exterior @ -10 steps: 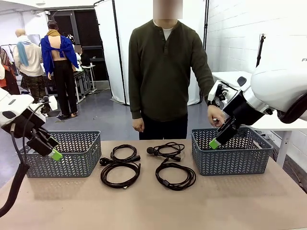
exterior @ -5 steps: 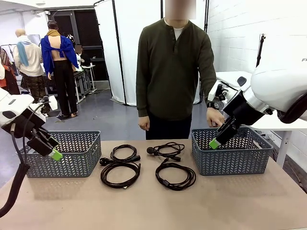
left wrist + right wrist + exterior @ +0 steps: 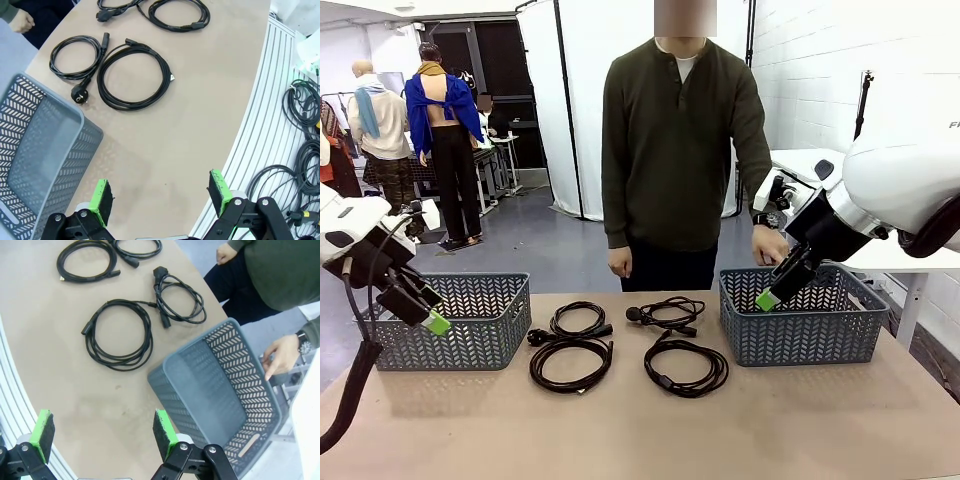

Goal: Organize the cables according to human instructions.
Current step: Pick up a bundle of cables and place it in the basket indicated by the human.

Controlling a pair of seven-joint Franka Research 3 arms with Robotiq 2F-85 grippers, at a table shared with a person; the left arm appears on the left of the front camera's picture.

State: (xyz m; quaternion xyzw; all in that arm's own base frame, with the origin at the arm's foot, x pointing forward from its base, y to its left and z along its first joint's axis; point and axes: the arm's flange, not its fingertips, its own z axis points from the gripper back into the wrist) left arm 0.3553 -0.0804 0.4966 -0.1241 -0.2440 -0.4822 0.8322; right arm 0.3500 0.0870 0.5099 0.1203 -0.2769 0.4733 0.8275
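Four cables [image 3: 570, 384] lie coiled mid-tabletop [image 3: 640, 430]. They look light, limp and likely to unspool, so pinch across one loop's bundled strands. Left end effector [image 3: 159, 180] and right end effector [image 3: 102, 415] gape wide, empty.

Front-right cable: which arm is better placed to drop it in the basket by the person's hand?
Probably right: its open jaws hover at that basket, beside the cable; the left's hang farther.

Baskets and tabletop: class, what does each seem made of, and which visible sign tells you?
Left basket and right basket: probably moulded plastic, matt grey-blue, going by the even herringbone cut-outs. Tabletop: perhaps tan laminate, matt: even, grainless surface.
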